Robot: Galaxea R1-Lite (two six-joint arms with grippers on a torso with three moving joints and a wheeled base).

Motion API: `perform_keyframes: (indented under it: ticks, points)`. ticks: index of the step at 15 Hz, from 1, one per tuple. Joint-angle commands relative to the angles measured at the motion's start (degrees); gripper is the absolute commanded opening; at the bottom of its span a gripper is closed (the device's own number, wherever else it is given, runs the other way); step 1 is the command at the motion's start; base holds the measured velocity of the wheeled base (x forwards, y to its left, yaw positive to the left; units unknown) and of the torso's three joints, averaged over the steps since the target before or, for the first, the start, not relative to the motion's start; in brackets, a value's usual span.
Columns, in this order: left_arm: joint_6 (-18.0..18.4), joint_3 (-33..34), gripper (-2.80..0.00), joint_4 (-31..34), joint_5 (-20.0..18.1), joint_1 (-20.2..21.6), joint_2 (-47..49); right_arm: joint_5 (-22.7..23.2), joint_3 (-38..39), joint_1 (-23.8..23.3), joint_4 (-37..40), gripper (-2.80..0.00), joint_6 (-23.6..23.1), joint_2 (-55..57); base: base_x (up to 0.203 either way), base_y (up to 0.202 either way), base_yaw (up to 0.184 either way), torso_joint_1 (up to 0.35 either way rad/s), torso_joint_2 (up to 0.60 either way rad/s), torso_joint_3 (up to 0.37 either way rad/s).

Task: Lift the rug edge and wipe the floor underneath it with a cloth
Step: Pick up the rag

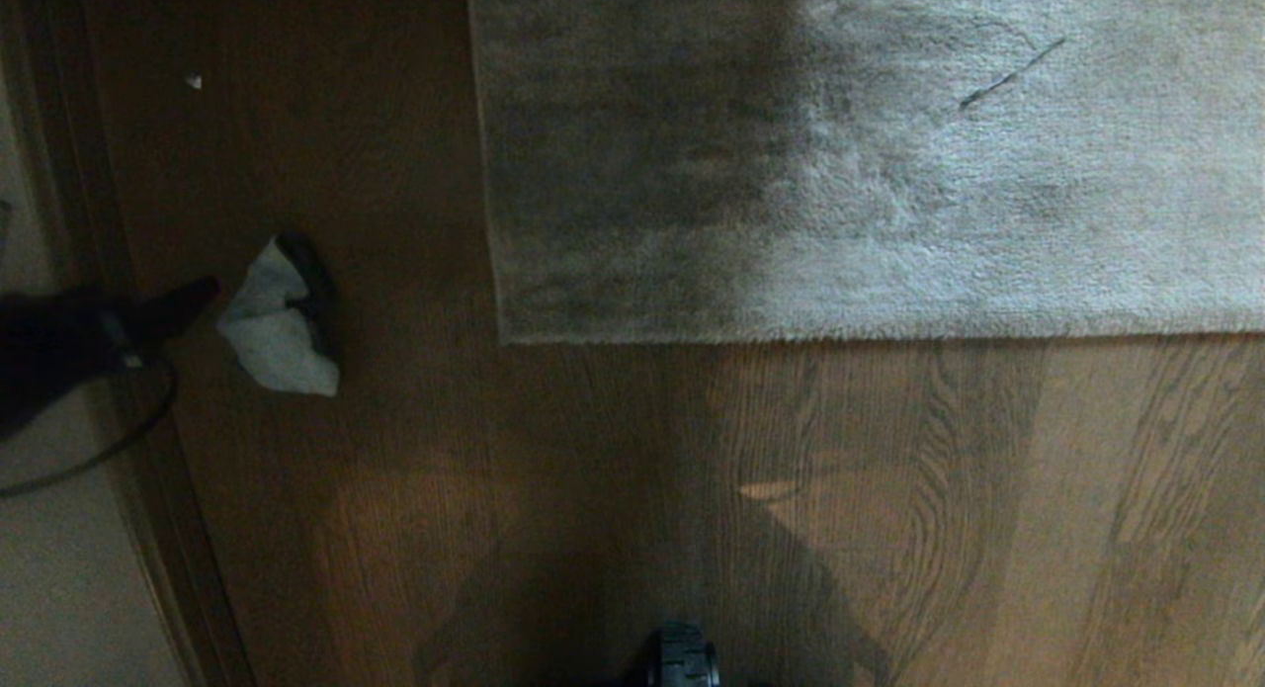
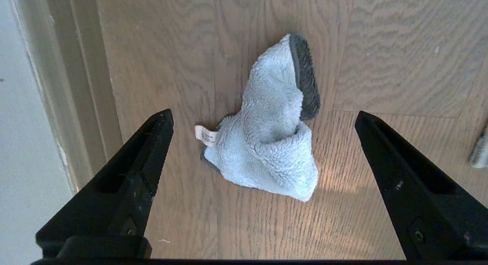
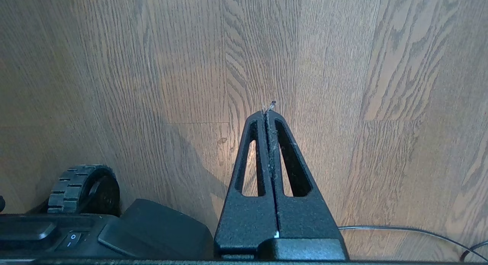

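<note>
Cloth [image 2: 272, 131] on the floor [image 1: 553, 489], crumpled into a small pale heap with one end poking up and a dark backing showing along that raised end. A little white tag sticks out at its side. It sits on bare planks at the left of the scene, well apart from the rug, with a pale door frame [image 2: 76, 85] running along the far left.

Left gripper [image 2: 263, 143] is right there, fingers spread wide, nothing between them, one black finger [image 2: 141, 169] on each side of the cloth in the wrist view and not touching it. From the head camera the same gripper [image 1: 183, 306] comes in dark from the left edge, its tip just beside the cloth [image 1: 277, 326]. A thin cable loops below the arm.

Rug edge [image 1: 791, 333] lies flat on the floor, a straight near border running to the right, with its square corner [image 1: 506, 339] at the left end. The left part of the rug is in shadow, the right part lit, and a thin dark strand lies on the pile farther back.

Right gripper [image 3: 269, 112] is down low near the base, fingers pressed tight together, only wisps of lint caught at the tips, hanging over bare wood. A ribbed black wheel [image 3: 82, 188] and a housing with a rocker switch show next to it.
</note>
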Motion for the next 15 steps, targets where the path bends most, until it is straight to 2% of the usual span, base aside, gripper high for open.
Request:
perform_keyframes:
  ticks: [1,3,6,9,15]
  points:
    - [-0.1,-0.9,0.0,-0.3,-0.8,0.0,1.6,0.0,0.0,0.0,0.0,-2.8,0.0,0.0,0.0,0.0,0.0,0.0,0.0,0.0]
    - [-0.1,-1.0,0.0,-0.3,-2.4,-0.2,2.0,0.0,0.0,0.0,0.0,-2.8,0.0,0.0,0.0,0.0,0.0,0.0,0.0,0.0]
    - [-0.1,-1.0,0.0,-0.7,-2.5,-0.4,3.0,0.0,0.0,0.1,0.0,-2.8,0.0,0.0,0.0,0.0,0.0,0.0,0.0,0.0]
    - [-0.1,-1.1,0.0,-5.1,-2.6,-0.4,5.7,0.0,0.0,0.0,0.0,-2.8,0.0,0.0,0.0,0.0,0.0,0.0,0.0,0.0]
    - [-0.1,-1.1,0.0,-8.1,-3.3,0.0,8.8,0.0,0.0,0.0,0.0,-2.8,0.0,0.0,0.0,0.0,0.0,0.0,0.0,0.0]
